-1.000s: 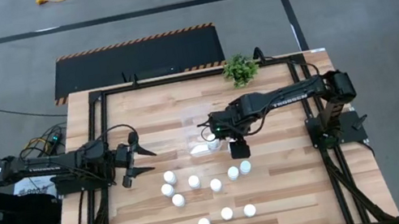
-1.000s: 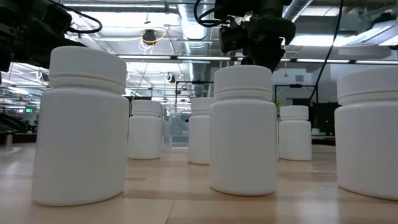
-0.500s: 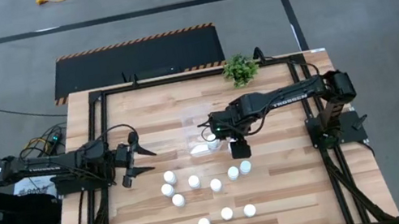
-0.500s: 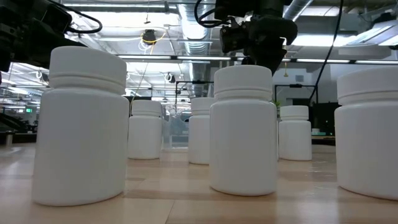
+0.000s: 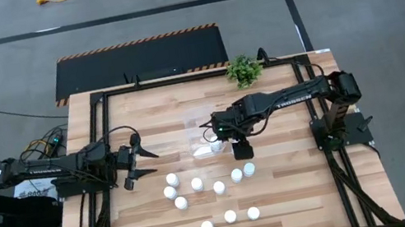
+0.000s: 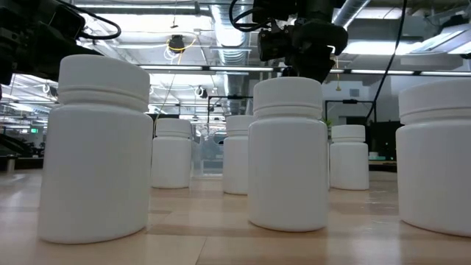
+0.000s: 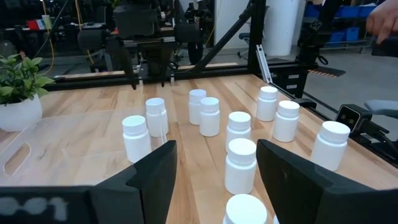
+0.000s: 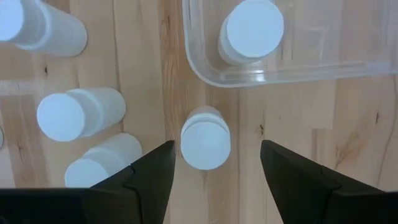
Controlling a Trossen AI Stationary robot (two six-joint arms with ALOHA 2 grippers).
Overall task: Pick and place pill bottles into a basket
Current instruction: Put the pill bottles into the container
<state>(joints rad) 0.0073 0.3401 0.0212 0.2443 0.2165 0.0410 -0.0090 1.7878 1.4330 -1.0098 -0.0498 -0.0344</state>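
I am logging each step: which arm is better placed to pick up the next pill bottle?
The right. Its open hand hangs directly over a pill bottle beside the basket, while the left hand waits beside the cluster.

Only readable text: white lettering along the right arm (image 5: 288, 99) in the high view, probably "TROSSEN" but too small to be sure. Similar white marking on the left arm (image 5: 45, 166), illegible. The pill bottles (image 6: 288, 154) show no labels in any view.

The clear basket (image 5: 207, 148) is hardly visible from above; the right gripper (image 5: 242, 153) hides the bottle below it.
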